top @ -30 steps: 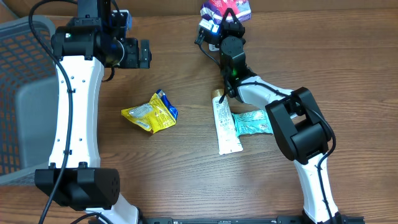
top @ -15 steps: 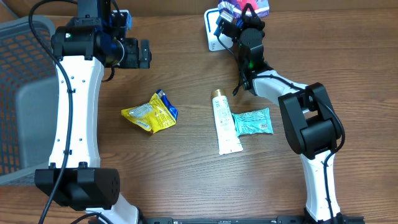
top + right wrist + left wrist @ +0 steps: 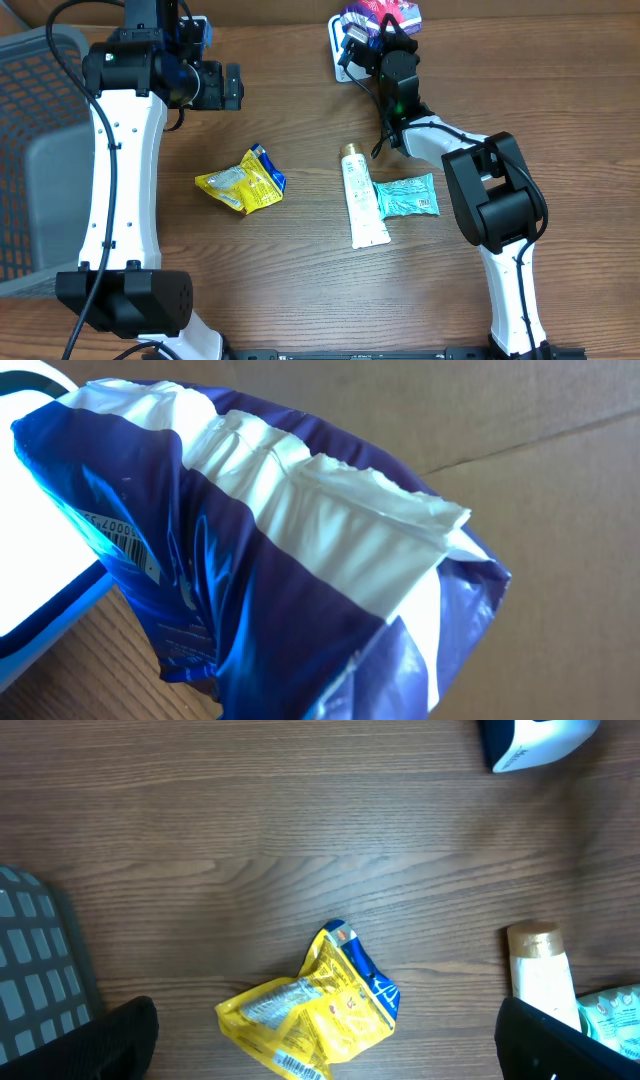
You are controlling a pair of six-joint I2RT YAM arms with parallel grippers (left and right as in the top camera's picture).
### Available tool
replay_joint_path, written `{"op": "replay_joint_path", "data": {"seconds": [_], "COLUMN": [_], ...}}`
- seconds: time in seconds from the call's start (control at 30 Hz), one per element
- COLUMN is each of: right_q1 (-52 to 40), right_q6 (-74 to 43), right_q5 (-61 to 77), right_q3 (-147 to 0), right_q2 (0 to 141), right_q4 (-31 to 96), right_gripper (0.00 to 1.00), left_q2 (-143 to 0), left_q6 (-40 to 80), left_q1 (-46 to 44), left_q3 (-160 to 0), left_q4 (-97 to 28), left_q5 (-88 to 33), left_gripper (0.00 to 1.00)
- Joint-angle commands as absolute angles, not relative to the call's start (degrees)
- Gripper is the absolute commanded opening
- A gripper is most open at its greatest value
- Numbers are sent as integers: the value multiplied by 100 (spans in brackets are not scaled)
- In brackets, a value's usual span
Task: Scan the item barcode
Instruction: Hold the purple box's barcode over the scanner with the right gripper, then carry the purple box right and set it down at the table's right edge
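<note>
My right gripper (image 3: 372, 38) is shut on a blue-and-purple packet (image 3: 385, 14) at the table's far edge, held beside the white, blue-edged scanner (image 3: 341, 52). In the right wrist view the packet (image 3: 280, 560) fills the frame and hides the fingers; a small barcode (image 3: 118, 543) on its left side faces the glowing white scanner (image 3: 30, 550). My left gripper (image 3: 232, 87) hangs open, high over the table's left half. Its wrist view looks down on a yellow packet (image 3: 310, 1010) between the dark fingertips (image 3: 115, 1040), with the scanner (image 3: 535, 740) at top right.
A yellow packet (image 3: 243, 180) lies mid-table. A white tube (image 3: 362, 200) and a teal wipe pack (image 3: 407, 195) lie side by side to its right. A grey mesh basket (image 3: 30, 150) stands at the left edge. Cardboard shows behind the table.
The right arm swung right with the packet, uncovering the teal pack, then drifted slightly back left toward the scanner. The left arm has not moved.
</note>
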State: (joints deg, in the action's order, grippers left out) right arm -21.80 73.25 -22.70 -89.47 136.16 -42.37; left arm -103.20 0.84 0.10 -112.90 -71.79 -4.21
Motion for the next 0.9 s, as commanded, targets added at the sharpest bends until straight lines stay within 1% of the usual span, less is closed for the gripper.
{"op": "replay_joint_path", "data": {"seconds": [0.0,0.2,0.33,0.43,0.53,0.6,0.67,0.73,0.8,0.87], "right_q1": [-2244,-2418,-2456,-2453,-2453,-2425,-2346,-2248,-2099,-1879], "right_q6": [7312,7371,7369,7137,6665,6055,5201,4010,2504,1291], "right_q5": [-2307,-2740,-3140,-3503,-3776,-3975,-4108,-4106,-3986,-3452], "right_q3": [-9126,-9126,-9126,-9124,-9124,-9124,-9124,-9126,-9124,-9124], "right_q2": [13644,13620,13421,13067,12532,12103,11583,10991,10385,9878], "right_q4": [-4379,-5000,-4956,-4501,-3586,-3059,-2390,-1380,-165,1015], "right_gripper": [4,4,4,4,4,4,4,4,4,4], "left_q2": [-10383,-10383,-10383,-10383,-10383,-10381,-10381,-10383,-10383,-10383], "left_q6": [-47,-47,-47,-45,-47,-47,-47,-47,-47,-45], "left_q1": [19,19,19,19,19,19,19,19,19,19], "left_q3": [-11264,-11264,-11264,-11264,-11264,-11264,-11264,-11264,-11264,-11264], "left_q4": [-7175,-7177,-7177,-7177,-7177,-7175,-7177,-7177,-7177,-7177], "left_q5": [-403,-403,-403,-403,-403,-403,-403,-403,-403,-403], "left_gripper": [99,100,99,100,100,99,100,100,100,100]}}
